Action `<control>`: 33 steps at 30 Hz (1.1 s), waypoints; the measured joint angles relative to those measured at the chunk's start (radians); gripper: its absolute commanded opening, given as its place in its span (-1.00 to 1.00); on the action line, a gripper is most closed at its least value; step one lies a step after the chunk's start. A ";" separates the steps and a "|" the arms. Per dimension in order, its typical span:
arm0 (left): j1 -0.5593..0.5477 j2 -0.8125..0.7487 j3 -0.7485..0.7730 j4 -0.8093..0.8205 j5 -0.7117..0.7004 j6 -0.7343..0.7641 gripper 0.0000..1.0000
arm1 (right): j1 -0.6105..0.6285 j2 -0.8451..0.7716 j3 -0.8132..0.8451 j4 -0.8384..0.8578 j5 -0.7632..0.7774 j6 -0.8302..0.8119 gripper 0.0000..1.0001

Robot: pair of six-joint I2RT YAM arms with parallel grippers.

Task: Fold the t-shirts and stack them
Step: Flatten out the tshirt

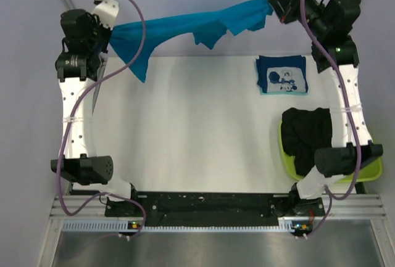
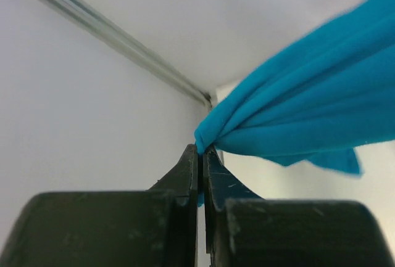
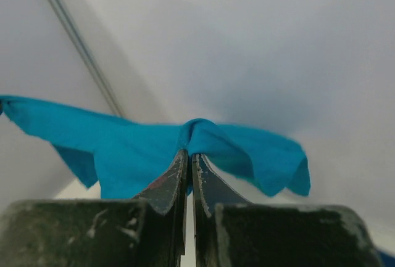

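Observation:
The teal-blue t-shirt (image 1: pixel 185 28) hangs stretched in the air across the far side of the table, between both grippers. My left gripper (image 1: pixel 111 32) is shut on its left end (image 2: pixel 213 134), and my right gripper (image 1: pixel 274 5) is shut on its right end (image 3: pixel 197 132). Loose folds of it droop near the middle and at the left. The navy t-shirt with white cartoon print (image 1: pixel 282 74) lies folded flat at the far right of the table. The black t-shirt (image 1: pixel 307 134) lies crumpled in the lime-green basin (image 1: pixel 287 163) at the right.
The white table (image 1: pixel 185 131) spreads between the arms. The enclosure's grey walls and a metal frame rail (image 2: pixel 111 36) stand close behind both grippers. The basin sits under the right arm's forearm.

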 measured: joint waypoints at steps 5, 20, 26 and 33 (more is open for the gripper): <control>0.016 -0.121 -0.319 -0.107 0.154 0.137 -0.85 | 0.025 -0.320 -0.553 -0.035 -0.008 -0.061 -1.00; -0.094 -0.277 -1.053 -0.267 0.310 0.395 0.39 | 0.279 -0.412 -1.310 -0.220 -0.039 -0.027 -1.00; -0.231 -0.372 -1.345 -0.214 0.167 0.465 0.66 | 0.279 -0.411 -1.309 -0.233 0.022 -0.005 -1.00; -0.162 -0.386 -1.497 -0.223 -0.010 0.562 0.71 | 0.279 -0.430 -1.313 -0.336 0.077 0.000 -1.00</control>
